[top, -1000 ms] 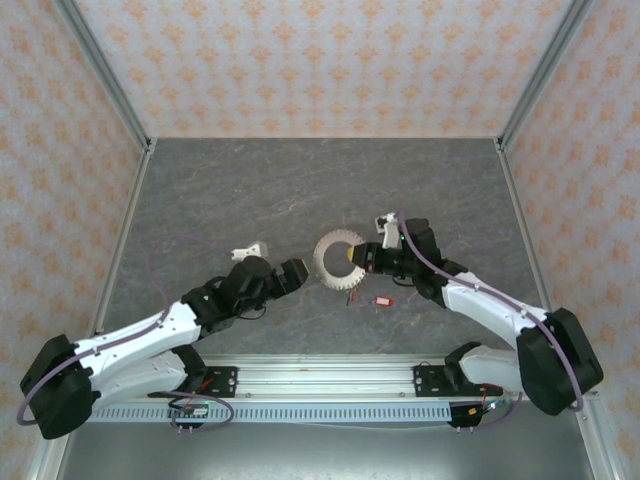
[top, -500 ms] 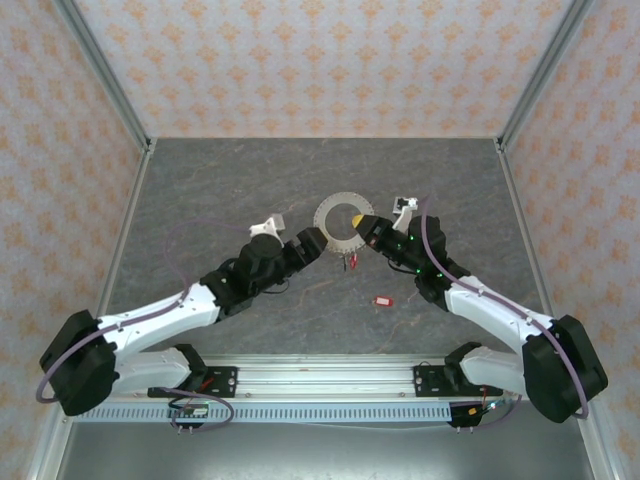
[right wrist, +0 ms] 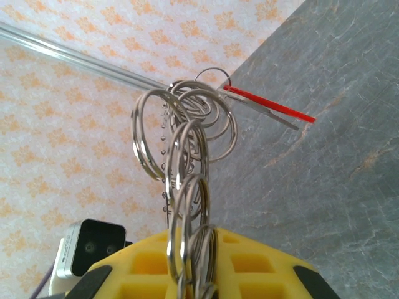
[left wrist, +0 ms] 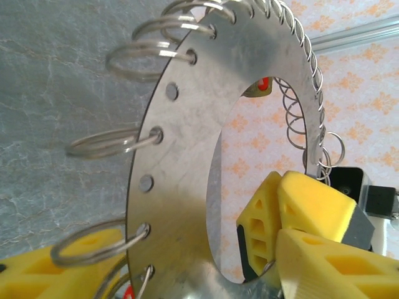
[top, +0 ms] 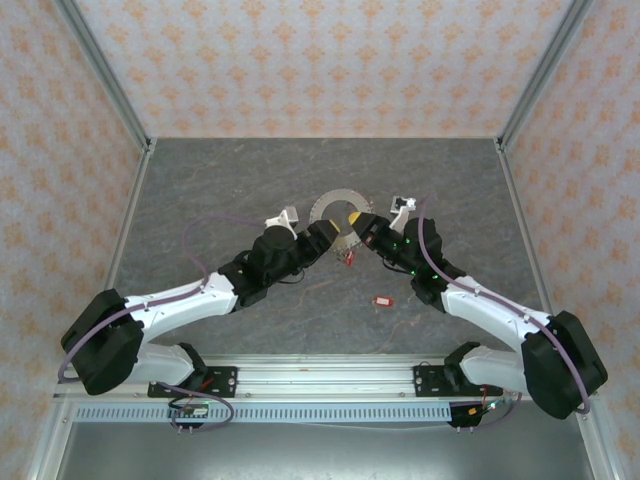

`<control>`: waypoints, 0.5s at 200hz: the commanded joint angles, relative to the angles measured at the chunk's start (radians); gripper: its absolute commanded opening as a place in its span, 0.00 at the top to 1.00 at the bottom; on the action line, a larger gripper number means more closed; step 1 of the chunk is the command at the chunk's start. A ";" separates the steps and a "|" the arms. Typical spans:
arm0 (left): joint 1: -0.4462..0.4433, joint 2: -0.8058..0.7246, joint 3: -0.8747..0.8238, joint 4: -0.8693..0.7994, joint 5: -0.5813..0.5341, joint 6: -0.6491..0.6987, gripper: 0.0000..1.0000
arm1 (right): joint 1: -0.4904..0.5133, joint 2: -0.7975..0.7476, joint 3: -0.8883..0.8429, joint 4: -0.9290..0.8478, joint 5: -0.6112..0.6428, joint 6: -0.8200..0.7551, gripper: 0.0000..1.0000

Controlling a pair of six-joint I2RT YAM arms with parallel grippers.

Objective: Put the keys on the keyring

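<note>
Right gripper [top: 357,220]: clenched on the keyring [top: 328,203]. Its yellow fingers pinch the ring's right side, with one pad reaching through the central hole.
Right gripper, wrist view [right wrist: 193,265]: the ring plate is seen edge-on and rises straight up out of the closed yellow pads.
Left gripper [top: 324,236]: closing on the ring. Its jaws stand apart at the ring's lower left edge.
Left fingers [left wrist: 56,274]: one yellow pad lies on each side of the plate. The near one is just against the split rings, and a gap shows at the far one.
Keyring, position: between the two grippers at mid-table, lying nearer the far wall than either arm's elbow.
Keyring, build [left wrist: 181,156]: a flat grey metal annulus with a row of small holes along the rim, most of them threaded with a wire split ring [left wrist: 106,146].
Split rings, wrist view [right wrist: 206,118]: bunched and overlapping along the edge of the plate.
Attached key [right wrist: 269,106]: has a red tag, hangs on one of the upper split rings and sticks out to the right.
Hanging keys [top: 347,257]: a small red-tagged cluster just below the ring, between the two gripper heads.
Loose key [top: 380,299]: has a red tag and lies on the tabletop near the right forearm, well apart from the ring.
Tabletop [top: 220,190]: grey with a marbled pattern.
</note>
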 commanded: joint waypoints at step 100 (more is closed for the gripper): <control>0.009 -0.032 -0.002 0.157 -0.064 -0.010 0.76 | 0.016 -0.033 -0.001 0.091 0.042 0.031 0.93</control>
